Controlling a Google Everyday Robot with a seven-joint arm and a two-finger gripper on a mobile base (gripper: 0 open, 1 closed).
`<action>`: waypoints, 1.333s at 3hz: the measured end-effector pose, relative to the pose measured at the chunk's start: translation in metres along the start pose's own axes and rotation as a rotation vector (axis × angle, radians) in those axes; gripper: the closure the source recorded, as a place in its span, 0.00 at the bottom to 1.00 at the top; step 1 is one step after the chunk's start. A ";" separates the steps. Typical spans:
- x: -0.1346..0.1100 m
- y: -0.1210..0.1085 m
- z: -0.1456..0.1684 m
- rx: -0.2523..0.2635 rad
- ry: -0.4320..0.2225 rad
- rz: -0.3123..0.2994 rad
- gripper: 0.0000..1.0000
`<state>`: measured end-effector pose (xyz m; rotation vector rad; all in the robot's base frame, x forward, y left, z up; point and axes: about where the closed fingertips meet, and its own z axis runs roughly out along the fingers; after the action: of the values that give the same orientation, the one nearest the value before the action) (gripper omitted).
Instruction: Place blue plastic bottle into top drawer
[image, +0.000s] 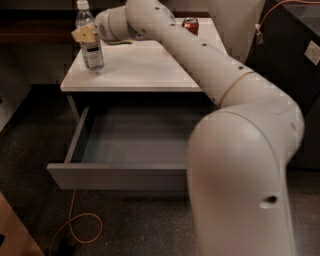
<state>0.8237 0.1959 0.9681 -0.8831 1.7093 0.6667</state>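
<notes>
The blue plastic bottle (93, 56), clear with a white cap and a dark-and-white label, is upright at the back left of the white cabinet top (150, 65). My gripper (86, 36) is closing on its upper body. The top drawer (120, 177) is pulled open below, its grey inside bare. My arm reaches in from the lower right and covers the drawer's right part.
A red soda can (190, 24) stands at the back right of the cabinet top. A dark cabinet (300, 75) stands to the right. An orange cable (75, 227) loops on the floor in front of the drawer.
</notes>
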 end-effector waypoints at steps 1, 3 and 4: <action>-0.006 0.012 -0.041 0.008 -0.036 -0.012 0.95; 0.011 0.044 -0.125 -0.006 -0.038 -0.004 1.00; 0.023 0.052 -0.160 -0.027 -0.017 -0.008 1.00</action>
<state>0.6895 0.0945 0.9940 -0.9000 1.6844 0.6913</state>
